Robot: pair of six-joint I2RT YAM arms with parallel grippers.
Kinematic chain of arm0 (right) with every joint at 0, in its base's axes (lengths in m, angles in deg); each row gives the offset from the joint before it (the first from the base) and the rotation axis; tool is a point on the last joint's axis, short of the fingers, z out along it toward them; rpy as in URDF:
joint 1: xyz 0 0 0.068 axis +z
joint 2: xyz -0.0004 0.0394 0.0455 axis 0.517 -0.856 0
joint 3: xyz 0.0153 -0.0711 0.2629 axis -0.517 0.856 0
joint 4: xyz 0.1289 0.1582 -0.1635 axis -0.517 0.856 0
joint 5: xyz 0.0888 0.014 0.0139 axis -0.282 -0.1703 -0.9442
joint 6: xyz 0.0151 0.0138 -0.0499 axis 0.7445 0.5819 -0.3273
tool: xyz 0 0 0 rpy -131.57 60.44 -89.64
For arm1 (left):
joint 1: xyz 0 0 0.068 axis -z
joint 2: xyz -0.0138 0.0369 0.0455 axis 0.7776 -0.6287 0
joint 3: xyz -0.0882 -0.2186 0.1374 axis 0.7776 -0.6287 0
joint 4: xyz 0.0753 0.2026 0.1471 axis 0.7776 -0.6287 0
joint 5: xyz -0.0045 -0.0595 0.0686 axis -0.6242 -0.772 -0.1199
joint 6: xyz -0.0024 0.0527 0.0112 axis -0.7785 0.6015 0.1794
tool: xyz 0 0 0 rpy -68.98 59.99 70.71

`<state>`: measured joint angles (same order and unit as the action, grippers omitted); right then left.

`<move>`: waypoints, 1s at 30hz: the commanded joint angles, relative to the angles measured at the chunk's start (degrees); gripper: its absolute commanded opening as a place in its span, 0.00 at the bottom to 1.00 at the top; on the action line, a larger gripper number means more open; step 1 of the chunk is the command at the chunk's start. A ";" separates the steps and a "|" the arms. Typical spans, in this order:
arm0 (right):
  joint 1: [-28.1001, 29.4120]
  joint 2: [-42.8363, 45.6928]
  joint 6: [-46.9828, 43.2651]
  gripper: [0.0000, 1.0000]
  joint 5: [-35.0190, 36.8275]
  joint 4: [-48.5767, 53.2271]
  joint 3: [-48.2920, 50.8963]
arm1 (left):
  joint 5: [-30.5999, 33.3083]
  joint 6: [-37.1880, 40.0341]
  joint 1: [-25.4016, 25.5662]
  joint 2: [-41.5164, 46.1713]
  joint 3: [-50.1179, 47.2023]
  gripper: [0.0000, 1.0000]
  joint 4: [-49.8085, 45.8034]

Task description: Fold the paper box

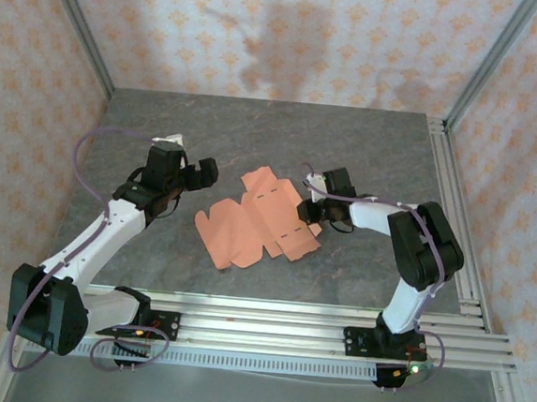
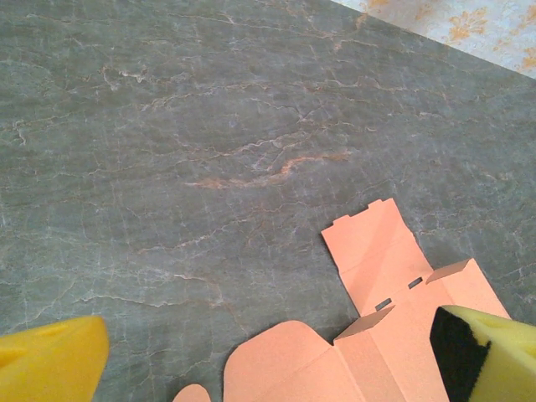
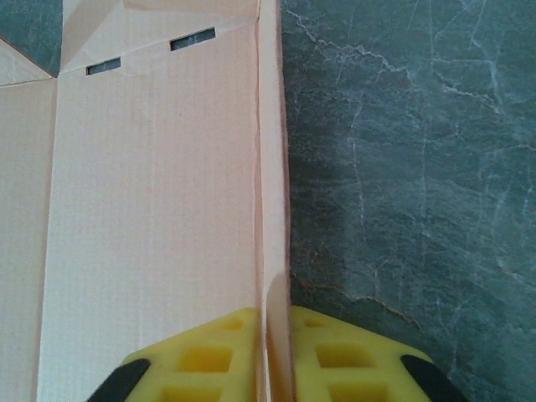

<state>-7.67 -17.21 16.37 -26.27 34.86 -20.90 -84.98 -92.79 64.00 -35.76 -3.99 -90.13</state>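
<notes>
The table point(image 1: 255, 134) under me was a dark grey, stone-look slab veined with pale and rusty lines. Pink wallpaper point(image 1: 264, 31) with small orange motifs walled it round, and an aluminium rail point(image 1: 268, 316) ran along the near edge by my bases. The paper box point(image 1: 257, 221) lay mid-table between my arms as a flat salmon die-cut sheet, its tabs and slits showing. My right gripper point(image 3: 274, 339) was pinched together on the narrow strip along the sheet's right edge, the card thin between the yellow pads point(image 3: 209, 360). My left gripper point(image 1: 203, 173) was apart and held nothing, near the sheet's left side. I judged this the very start of folding: the first crease was in hand, and no panel stood up as a wall yet. The next move, as I read it, called for turning that strip over along its score. The left would need to come down and pin the sheet, lest the light card slide or buckle.
</notes>
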 commanded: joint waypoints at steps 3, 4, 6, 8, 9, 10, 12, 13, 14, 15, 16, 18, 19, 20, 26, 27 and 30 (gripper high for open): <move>0.35 -0.06 -0.45 0.08 0.52 -0.45 0.35 | 0.35 0.17 -0.65 1.02 0.13 1.00 -0.09; 0.35 0.04 -0.52 0.08 0.59 -0.41 0.40 | 0.38 0.21 -0.61 1.10 0.14 1.00 -0.05; 0.56 0.58 -0.60 0.11 0.61 -0.26 0.44 | 0.36 0.29 -0.64 1.23 0.03 1.00 -0.13; 0.64 1.05 -0.55 0.11 0.84 -0.13 0.53 | 0.43 0.30 -0.64 1.28 -0.08 1.00 -0.20; 0.64 1.30 -0.52 0.09 0.95 -0.13 0.53 | 0.47 0.21 -0.60 1.28 -0.18 1.00 -0.14; 0.74 1.45 -0.54 0.05 1.17 -0.06 0.53 | 0.34 0.28 -0.65 1.37 -0.29 1.00 -0.11; 1.06 1.84 -0.68 0.00 1.92 0.17 0.53 | 0.29 0.18 -0.59 1.38 -0.36 1.00 0.11; 1.38 1.96 -0.93 0.00 2.65 0.63 0.32 | 0.29 0.06 -0.64 1.37 -0.49 1.00 0.19; 1.78 2.04 -1.17 0.00 3.16 0.97 0.12 | 0.29 -0.04 -0.65 1.26 -0.49 1.00 0.21; 2.20 2.20 -1.45 0.00 3.93 1.31 -0.08 | 0.36 -0.13 -0.64 1.15 -0.50 1.00 0.20; 2.58 2.45 -1.61 0.00 4.70 1.60 -0.30 | 0.69 -0.50 -0.62 0.96 -0.41 1.00 0.06; 3.55 2.79 -2.19 0.00 7.16 2.43 -1.00 | 1.47 -2.39 -1.03 0.26 -0.15 1.00 -0.17; 4.11 2.92 -2.51 0.00 8.99 3.05 -1.56 | 0.74 -3.33 -1.63 -0.17 -0.18 1.00 0.29; 4.78 3.05 -2.88 0.00 10.66 3.77 -2.23 | -0.50 -4.24 -2.32 -0.87 -0.22 1.00 0.98; 7.61 4.01 -5.95 0.00 18.25 6.66 -6.36 | -4.69 -8.32 -4.79 -6.00 0.88 1.00 5.85; 8.26 3.96 -7.31 0.00 20.27 7.87 -7.50 | -5.10 -8.54 -5.20 -7.06 1.62 1.00 5.93; 10.64 2.83 -13.06 0.00 28.67 12.48 -11.41 | -5.86 -8.00 -6.38 -9.41 3.98 1.00 5.00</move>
<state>1.21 -15.22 9.50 -8.04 42.30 -28.42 -89.06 -99.39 58.77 -43.72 -3.23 -86.78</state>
